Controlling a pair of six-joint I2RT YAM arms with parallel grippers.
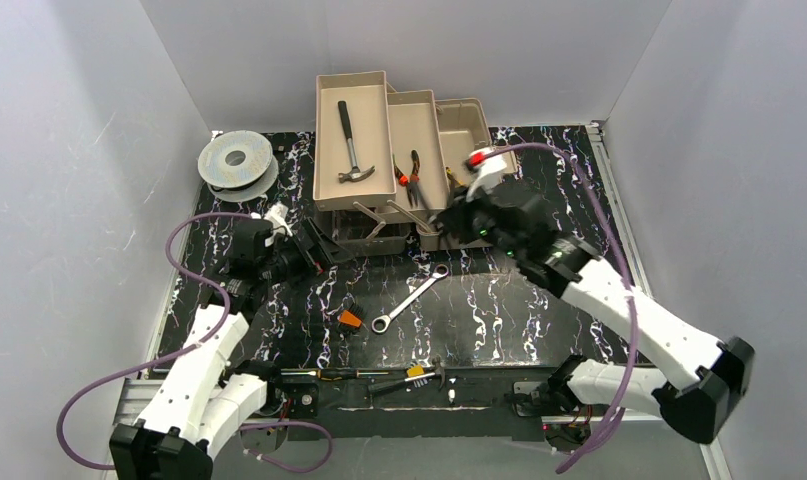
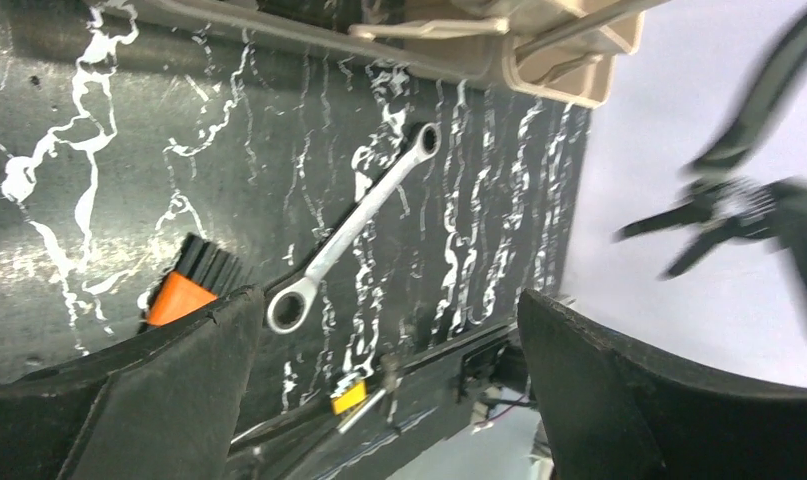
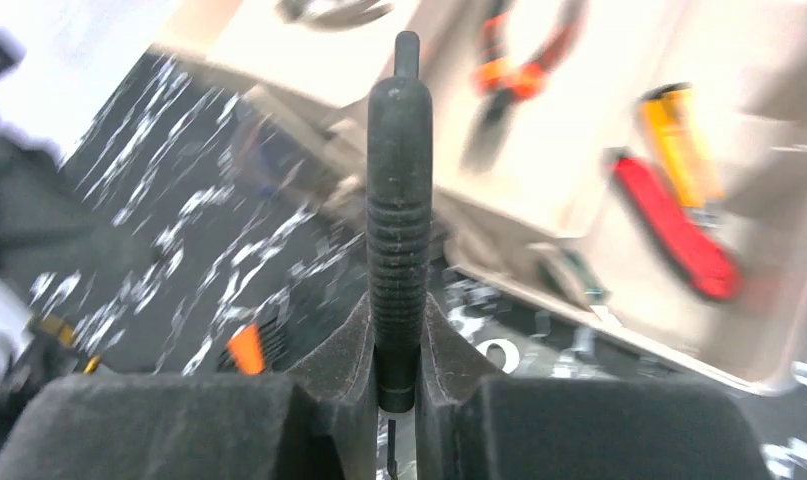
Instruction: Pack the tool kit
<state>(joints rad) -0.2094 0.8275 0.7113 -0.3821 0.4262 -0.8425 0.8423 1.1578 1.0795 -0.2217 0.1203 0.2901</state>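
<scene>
Reaching toward toolbox [image 1: 351, 78], right fingers [image 3: 339, 375] clamping black handle [image 3: 399, 200].

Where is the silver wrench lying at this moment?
In the top view the wrench lies on the black mat near the centre, just in front of the open toolbox, with a small orange-and-black item beside its lower-left end.

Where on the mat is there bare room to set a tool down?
Bare mat lies between the wrench and the right arm, and between the toolbox and the mat's right edge. Crowded: the near edge with thin tools, and the toolbox front, where the open left pincer and the right pincer, gripping a black-handled tool, hang.
</scene>
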